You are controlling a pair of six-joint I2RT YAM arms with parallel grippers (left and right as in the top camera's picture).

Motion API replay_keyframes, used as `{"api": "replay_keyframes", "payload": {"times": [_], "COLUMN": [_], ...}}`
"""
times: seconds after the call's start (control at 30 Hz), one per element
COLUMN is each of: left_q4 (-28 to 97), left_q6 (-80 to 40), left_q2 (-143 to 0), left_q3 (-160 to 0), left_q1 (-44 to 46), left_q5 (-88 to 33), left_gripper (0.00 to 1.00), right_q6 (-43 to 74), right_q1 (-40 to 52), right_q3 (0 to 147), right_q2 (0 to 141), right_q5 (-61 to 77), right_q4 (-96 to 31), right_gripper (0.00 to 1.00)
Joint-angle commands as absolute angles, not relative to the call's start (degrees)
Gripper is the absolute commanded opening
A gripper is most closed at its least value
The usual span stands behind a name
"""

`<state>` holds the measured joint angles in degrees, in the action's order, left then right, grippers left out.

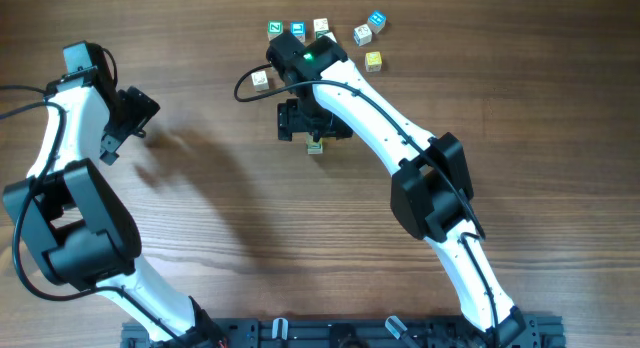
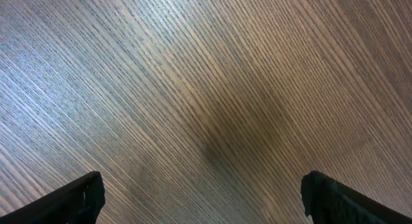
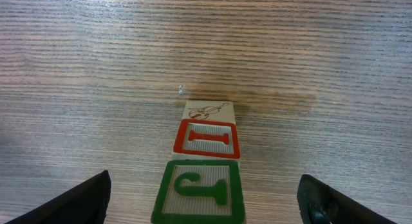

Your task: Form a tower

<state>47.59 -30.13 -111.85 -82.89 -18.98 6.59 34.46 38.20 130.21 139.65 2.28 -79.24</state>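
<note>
Eight loose cubes (image 1: 373, 60) and one stacked tower (image 3: 205, 141)

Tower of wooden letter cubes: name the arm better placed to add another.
Right. The right arm's open fingers flank the tower of wooden letter cubes, green-lettered cube on top, and loose wooden cubes lie nearby. The left arm's open fingers hang over bare wooden table, well away.

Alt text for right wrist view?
A slim tower of wooden alphabet cubes stands on the wood-grain table: green-letter cube nearest the camera, red-letter cube next, violin-picture cube last. The open right gripper straddles it without touching.
</note>
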Motion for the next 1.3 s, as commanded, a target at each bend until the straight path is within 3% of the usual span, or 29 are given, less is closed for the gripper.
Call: {"api": "replay_keyframes", "payload": {"times": [0.0, 1.27], "left_q4": [47.6, 47.6], "left_q6": [-30.3, -30.3], "left_q2": [-110.7, -110.7], "left_q3": [-83.5, -83.5], "left_q1": [-19.2, -19.2], "left_q5": [7.1, 7.1], "left_gripper": [1.0, 1.0], "right_q6": [34.7, 34.6], "right_q1": [38.1, 38.1], "right_q3": [129.8, 129.8], "right_q2": [140.9, 140.9], "right_q5": [1.1, 1.1], "right_q4": [-79.1, -79.1], "right_gripper": [0.93, 0.92]}}
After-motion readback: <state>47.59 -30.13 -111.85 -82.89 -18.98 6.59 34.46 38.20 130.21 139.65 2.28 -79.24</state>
